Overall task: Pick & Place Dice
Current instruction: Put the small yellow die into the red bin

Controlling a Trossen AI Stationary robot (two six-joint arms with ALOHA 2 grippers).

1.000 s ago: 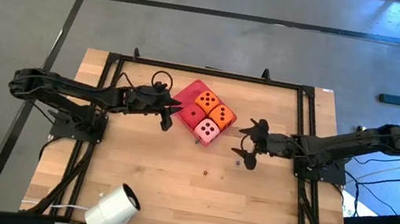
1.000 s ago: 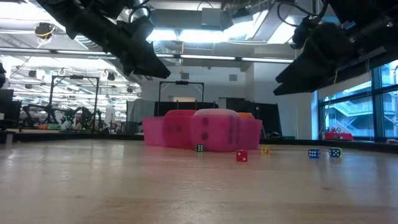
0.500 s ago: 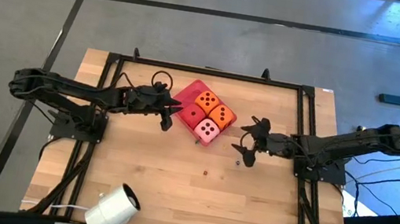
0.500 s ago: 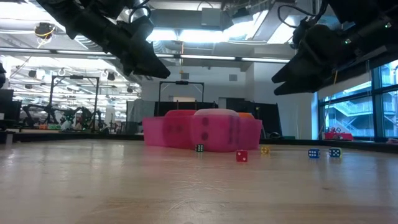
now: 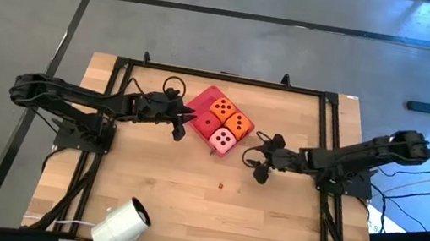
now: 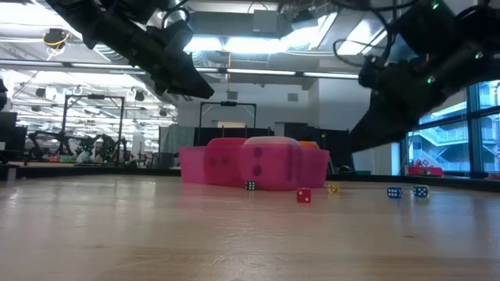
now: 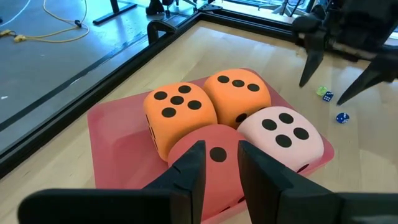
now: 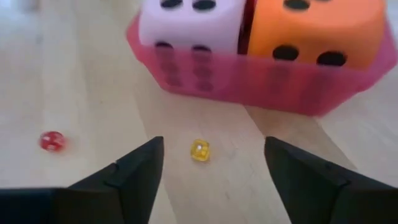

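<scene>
Four big soft dice sit packed in a flat red tray (image 5: 200, 97) at the table's far middle: two orange (image 5: 221, 107) (image 5: 237, 124), one red (image 5: 206, 123), one pink (image 5: 222, 141). My left gripper (image 5: 180, 128) hangs just left of the tray, above the table. Its fingers (image 7: 222, 155) stand a narrow gap apart with nothing between them, pointing at the red die (image 7: 211, 155). My right gripper (image 5: 256, 164) is open, low, right of the tray. Its fingers (image 8: 212, 142) are still above a tiny yellow die (image 8: 199, 150) without touching it.
Tiny coloured dice lie on the wood: a red one (image 5: 221, 185) nearer the front, and blue ones (image 6: 394, 192) (image 6: 421, 191) to the right of the tray. A white roll (image 5: 121, 224) lies at the near left corner. A black frame rail (image 5: 221, 76) borders the table.
My right gripper has come down toward the table, tipping further downward. The dice and the tray have kept still.
</scene>
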